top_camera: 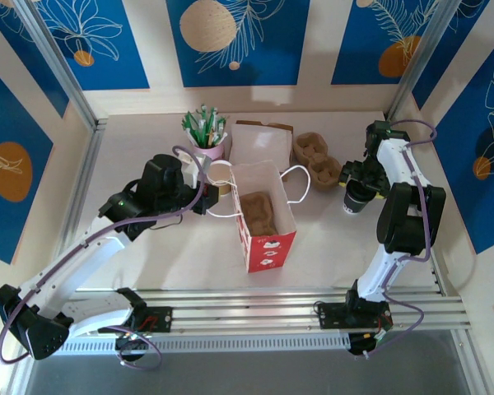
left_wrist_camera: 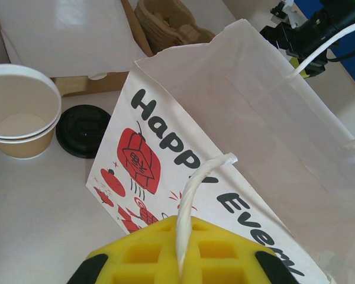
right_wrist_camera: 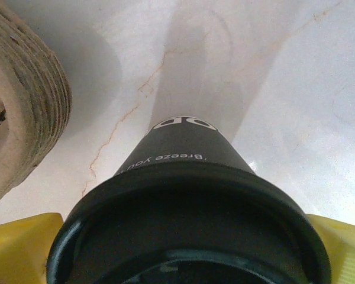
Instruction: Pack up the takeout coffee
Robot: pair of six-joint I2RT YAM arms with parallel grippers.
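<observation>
- Left arm [top_camera: 86, 251]: white links, black joint housings; a purple cable loops beside its black base, at the left end of the rail [top_camera: 255, 311].
- Right arm [top_camera: 383, 267]: same white-and-black build, purple cable, black base on the rail's right half.
- Left fingers [left_wrist_camera: 165, 257]: yellow, waffle-grid moulding, black edges.
- Right fingers [right_wrist_camera: 15, 248]: yellow.

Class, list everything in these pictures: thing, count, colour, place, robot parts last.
Printed paper bag: one, white-red, centre, open.
Moulded pulp cup tray: one, brown, inside bag.
Stacked pulp cup trays: count unclear, brown, right-rear of bag.
Flat cardboard box: one, white-topped, behind bag.
Cup of green-white sticks: one, pink, left of box.
Lidless paper cup: perhaps two nested, tan, left of bag.
Loose round plastic lid: one, black, beside that cup.
Lidded takeout coffee cup: one, black, between right jaws.
Left gripper: one, yellow jaws shut on bag's rope handle.
Right gripper: one, yellow jaws open around coffee cup.
</observation>
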